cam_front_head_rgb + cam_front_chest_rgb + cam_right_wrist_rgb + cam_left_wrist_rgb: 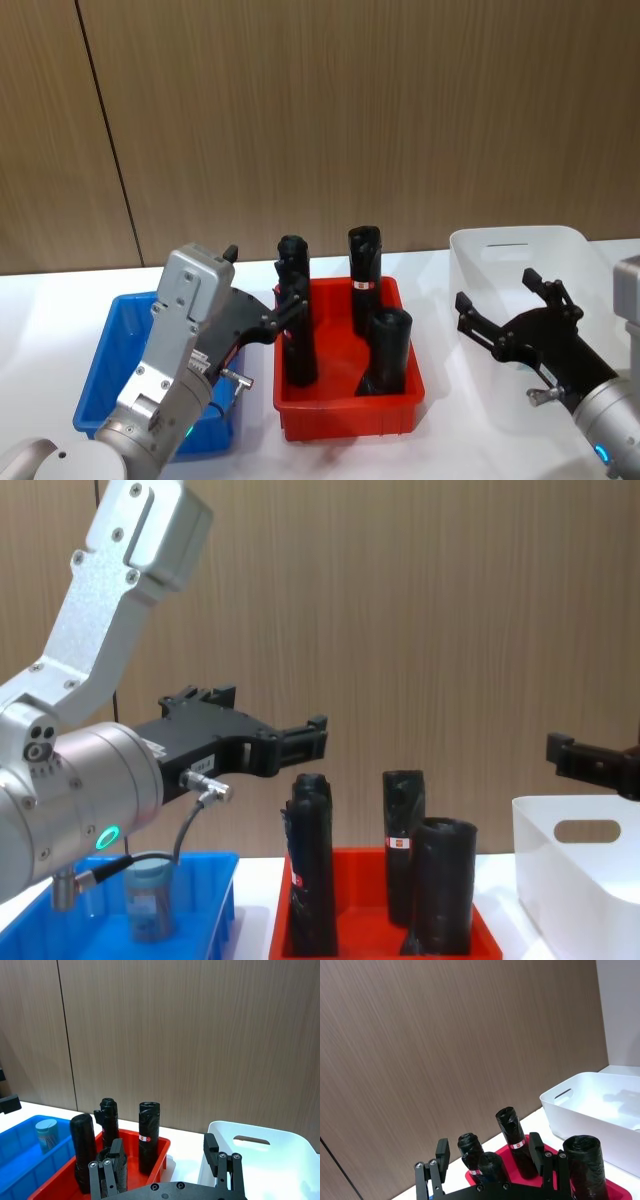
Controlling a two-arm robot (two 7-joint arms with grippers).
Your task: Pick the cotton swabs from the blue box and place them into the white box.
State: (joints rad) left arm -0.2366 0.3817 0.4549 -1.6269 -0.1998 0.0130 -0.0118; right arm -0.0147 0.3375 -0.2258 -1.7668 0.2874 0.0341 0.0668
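Blue box (112,340) sits at the table's left. One tub of cotton swabs (150,895) stands upright inside it, apparently toward the far wall; the arm hides much of the box in the head view. The left gripper (272,715) hangs above the blue box's right side, pointing toward the red tray (345,415), with its fingers spread wide and nothing between them. Black rolls (297,340) stand upright in the tray. The right gripper (502,295) hovers over the near-left part of the white box (520,240), spread wide and holding nothing.
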